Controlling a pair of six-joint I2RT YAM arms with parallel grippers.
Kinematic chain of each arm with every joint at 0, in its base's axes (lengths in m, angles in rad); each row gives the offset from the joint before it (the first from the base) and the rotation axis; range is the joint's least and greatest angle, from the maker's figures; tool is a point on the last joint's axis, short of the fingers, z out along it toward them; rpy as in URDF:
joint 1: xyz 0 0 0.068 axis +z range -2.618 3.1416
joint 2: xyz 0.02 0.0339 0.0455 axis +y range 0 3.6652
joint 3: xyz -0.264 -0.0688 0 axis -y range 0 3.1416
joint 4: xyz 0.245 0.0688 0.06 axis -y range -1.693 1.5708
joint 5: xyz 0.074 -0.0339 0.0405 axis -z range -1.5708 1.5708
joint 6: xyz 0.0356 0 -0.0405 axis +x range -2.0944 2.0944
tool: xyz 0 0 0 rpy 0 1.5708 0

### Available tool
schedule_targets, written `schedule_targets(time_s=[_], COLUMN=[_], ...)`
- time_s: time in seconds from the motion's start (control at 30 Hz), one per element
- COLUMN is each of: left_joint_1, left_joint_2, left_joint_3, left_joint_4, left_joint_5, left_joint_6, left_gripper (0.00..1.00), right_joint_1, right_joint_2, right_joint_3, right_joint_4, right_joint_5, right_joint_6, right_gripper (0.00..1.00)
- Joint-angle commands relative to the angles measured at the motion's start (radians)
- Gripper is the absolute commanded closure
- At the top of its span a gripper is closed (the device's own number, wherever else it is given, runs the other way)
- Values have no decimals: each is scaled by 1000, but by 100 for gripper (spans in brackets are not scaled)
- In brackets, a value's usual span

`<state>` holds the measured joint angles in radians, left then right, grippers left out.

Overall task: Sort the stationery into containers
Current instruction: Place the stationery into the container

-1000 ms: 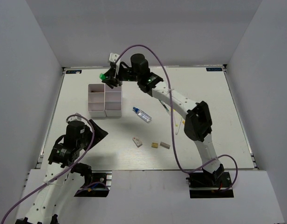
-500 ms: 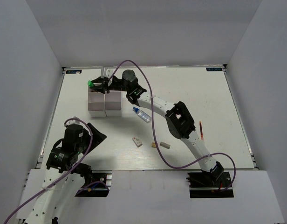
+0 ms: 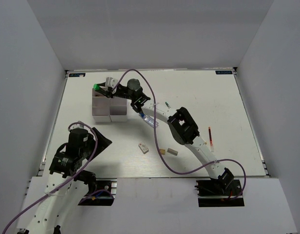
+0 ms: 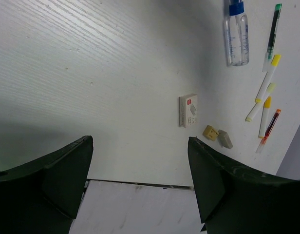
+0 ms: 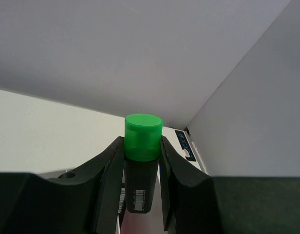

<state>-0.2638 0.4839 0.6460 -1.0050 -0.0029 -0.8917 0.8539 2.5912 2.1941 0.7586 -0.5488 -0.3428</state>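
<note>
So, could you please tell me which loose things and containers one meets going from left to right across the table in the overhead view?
divided tray → white eraser → clear blue bottle → tan eraser → green-tipped pen → grey eraser → red pen

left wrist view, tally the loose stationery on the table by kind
clear blue bottle: 1
eraser blocks: 3
yellow-tipped sticks: 3
red pen: 1
green-tipped pen: 1
total: 9

White table (image 3: pixel 213 102) with faint wood grain; plain grey walls (image 3: pixel 150 34) rise on its left, far and right sides; small blue labels (image 3: pixel 224 72) at its two far corners.
</note>
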Motion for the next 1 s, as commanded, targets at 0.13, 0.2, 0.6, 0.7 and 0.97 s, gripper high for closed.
schedule_targets(time_s=[0.13, 0.2, 0.6, 0.7, 0.97], left_joint_1=[-2, -2, -2, -2, -2], left_joint_2=[10, 10, 10, 10, 28], left_joint_3=[3, 3, 3, 3, 12], left_joint_4=[26, 26, 26, 26, 36], left_joint_5=[15, 15, 15, 15, 34], left_joint_6=[4, 4, 4, 4, 4], left_gripper=[12, 11, 8, 8, 5], right_joint_1=[4, 1, -3, -1, -1], right_joint_2=[13, 18, 47, 53, 43], right_joint_3=[26, 26, 30, 32, 18], right_joint_4=[70, 68, 50, 45, 38], right_joint_5=[56, 61, 56, 58, 53], right_joint_6=[-67, -74, -99, -94, -82], right_gripper=[100, 100, 94, 85, 62])
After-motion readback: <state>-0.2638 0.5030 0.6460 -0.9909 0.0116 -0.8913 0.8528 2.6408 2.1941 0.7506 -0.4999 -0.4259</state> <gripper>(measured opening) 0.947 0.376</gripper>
